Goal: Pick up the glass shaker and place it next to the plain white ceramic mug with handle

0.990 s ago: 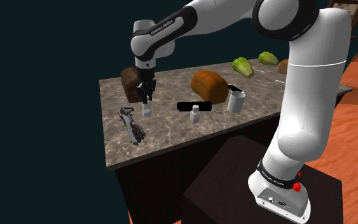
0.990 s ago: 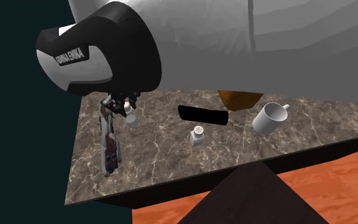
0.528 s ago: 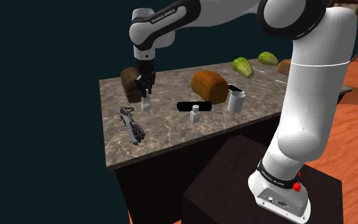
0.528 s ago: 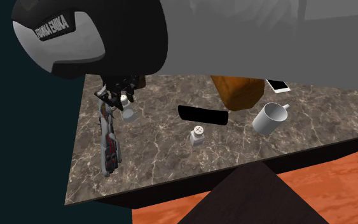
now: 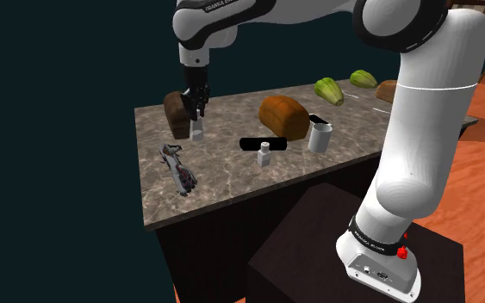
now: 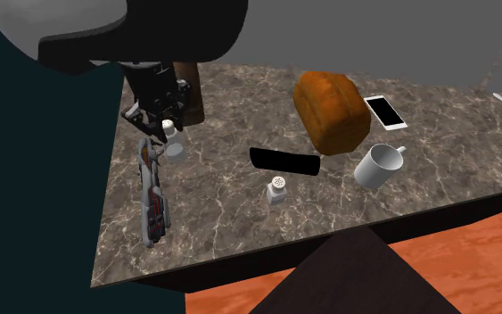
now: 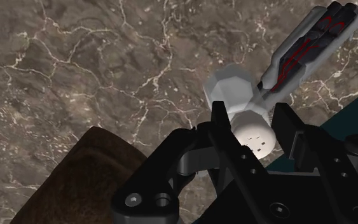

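I have the shaker (image 7: 231, 89) pinched at its cap end between the two fingers of the gripper (image 7: 252, 119), with its body pointing down at the counter (image 7: 75, 63). It looks to hang just clear of the marble, well apart from the mug (image 6: 378, 165), near the counter's end farthest from the mug. Because the hold is high, the base is free, so I judge I can set it down flat without the fingers meeting the counter.

Between the shaker and the mug lie a black bar (image 6: 284, 161), a second shaker (image 6: 277, 189) and an orange loaf (image 6: 332, 109). All three are nearer the mug than my load, so I would carry it over them rather than through. The mug's handle points away from the shaker, which leaves the mug's near side open for the drop. A phone (image 6: 385, 111) lies just beyond the mug. A dark loaf (image 5: 177, 114) and a grey-and-red tool (image 6: 153, 201) flank the gripper, both well apart from the mug.
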Available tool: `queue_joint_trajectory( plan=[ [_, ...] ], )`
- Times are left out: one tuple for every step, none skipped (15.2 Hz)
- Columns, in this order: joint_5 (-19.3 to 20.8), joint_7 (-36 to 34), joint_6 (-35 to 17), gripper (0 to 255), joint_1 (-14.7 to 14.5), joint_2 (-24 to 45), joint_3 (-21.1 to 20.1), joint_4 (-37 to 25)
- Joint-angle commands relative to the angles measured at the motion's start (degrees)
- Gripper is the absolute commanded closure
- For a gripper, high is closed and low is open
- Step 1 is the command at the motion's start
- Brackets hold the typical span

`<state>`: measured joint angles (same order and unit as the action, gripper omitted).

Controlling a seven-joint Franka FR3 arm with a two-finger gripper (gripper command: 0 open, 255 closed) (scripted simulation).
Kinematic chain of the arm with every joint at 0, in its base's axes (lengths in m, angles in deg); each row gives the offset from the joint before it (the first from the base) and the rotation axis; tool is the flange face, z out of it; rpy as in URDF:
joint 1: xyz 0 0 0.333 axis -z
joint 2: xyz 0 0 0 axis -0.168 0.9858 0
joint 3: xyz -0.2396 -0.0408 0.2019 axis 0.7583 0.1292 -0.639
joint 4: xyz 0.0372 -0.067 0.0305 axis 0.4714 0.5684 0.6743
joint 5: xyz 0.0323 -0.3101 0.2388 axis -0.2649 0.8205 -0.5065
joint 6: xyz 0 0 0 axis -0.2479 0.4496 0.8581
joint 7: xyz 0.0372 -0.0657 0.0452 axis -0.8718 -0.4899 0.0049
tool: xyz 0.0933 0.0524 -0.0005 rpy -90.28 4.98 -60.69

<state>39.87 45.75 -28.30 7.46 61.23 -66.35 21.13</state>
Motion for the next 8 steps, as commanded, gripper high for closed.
queue_joint_trajectory(
  plan=[
    [0.02,-0.15,1.52,255,-0.01,-0.24,-0.01,-1.28],
    [0.02,-0.2,2.26,255,-0.01,-0.32,-0.01,-1.93],
    [0.03,-0.25,3.01,255,-0.01,-0.39,-0.01,-2.61],
    [0.04,-0.31,3.76,255,0.0,-0.45,-0.01,-3.3],
    [0.05,-0.36,4.51,255,0.0,-0.49,-0.01,-4.01],
    [0.06,-0.42,5.27,255,0.0,-0.53,-0.01,-4.74],
    [0.07,-0.47,6.03,255,0.0,-0.55,-0.01,-5.48],
    [0.09,-0.53,6.79,255,0.0,-0.55,-0.02,-6.24]
  ],
)
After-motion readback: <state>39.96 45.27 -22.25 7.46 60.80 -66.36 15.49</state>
